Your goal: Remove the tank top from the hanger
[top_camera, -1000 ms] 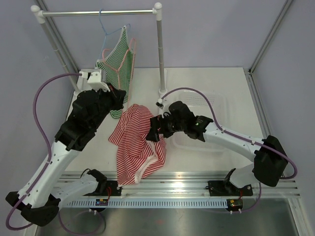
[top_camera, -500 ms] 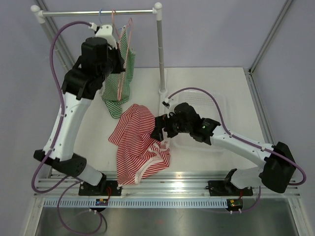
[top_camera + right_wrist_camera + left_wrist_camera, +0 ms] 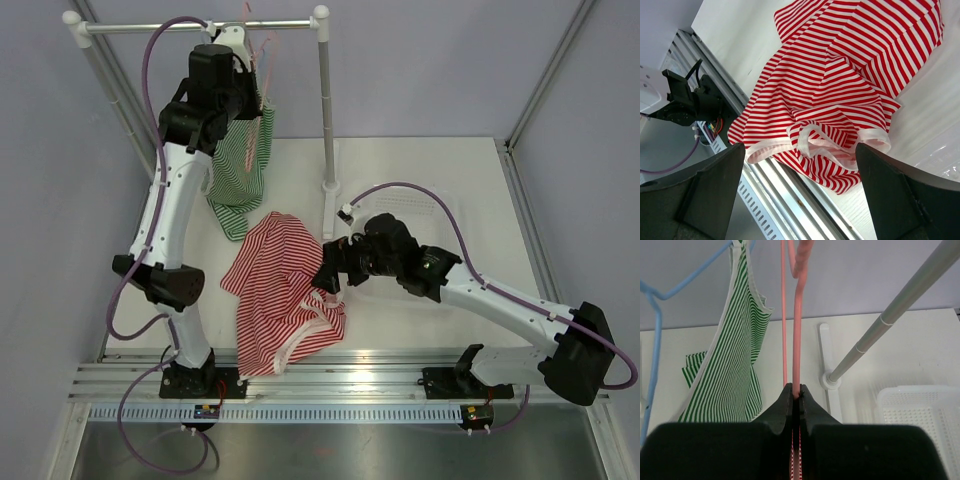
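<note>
One red-striped tank top point(image 3: 280, 290) lies crumpled at centre, probably limp and light; pinch its hem. Right gripper point(image 3: 327, 278) gapes empty beside it; left gripper point(image 3: 796, 391) clamps the pink hanger point(image 3: 797, 340), far left.

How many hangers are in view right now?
2. A blue hanger carries the green-striped tank top. A bare pink hanger is beside it, pinched in the left fingers. No others are visible.
</note>
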